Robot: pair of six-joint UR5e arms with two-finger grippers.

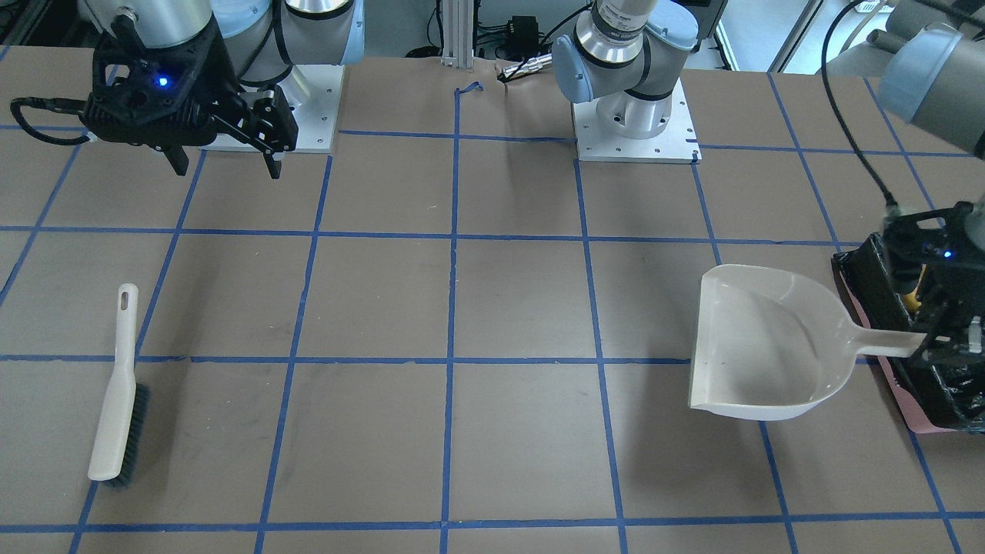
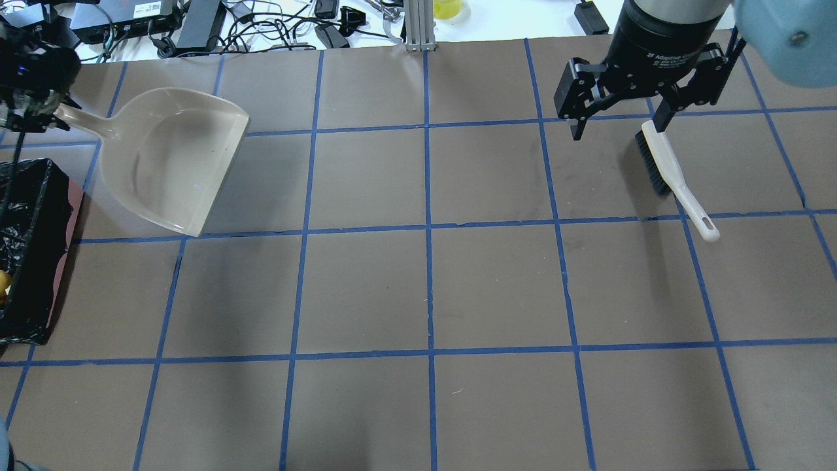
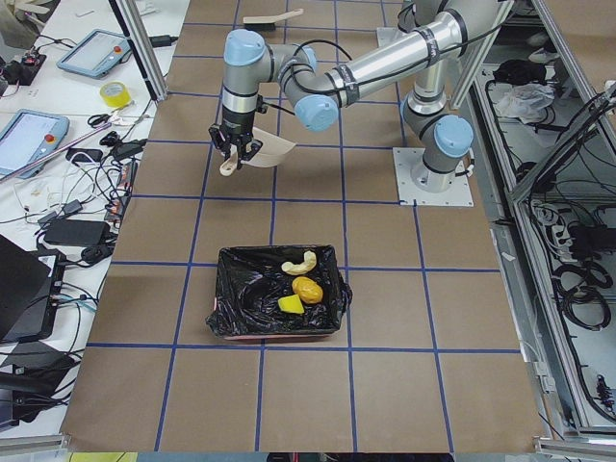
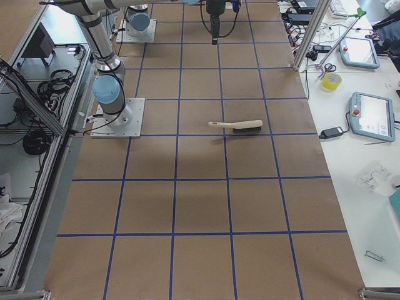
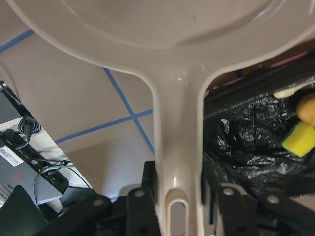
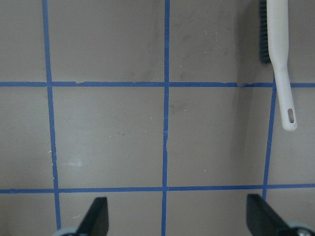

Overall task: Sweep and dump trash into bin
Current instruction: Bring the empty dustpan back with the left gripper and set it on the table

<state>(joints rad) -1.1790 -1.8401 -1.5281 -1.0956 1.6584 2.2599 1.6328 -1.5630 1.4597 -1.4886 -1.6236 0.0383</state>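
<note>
My left gripper [image 1: 945,342] is shut on the handle of the empty beige dustpan [image 1: 769,346], seen close in the left wrist view [image 5: 177,162]. The pan hangs beside the bin [image 3: 231,289], a pink box with a black bag liner. All the trash lies in the bin: a curved pastry piece [image 3: 300,262], a brown potato-like lump [image 3: 307,288] and a yellow-green wedge [image 3: 290,305]. My right gripper [image 2: 618,129] is open and empty, raised above the table near the brush [image 2: 673,176].
The white-handled brush [image 1: 115,392] lies flat on the brown table with blue tape grid lines. The bin [image 2: 33,261] stands well in from the table's edges on my left. Cables and devices lie beyond the far edge.
</note>
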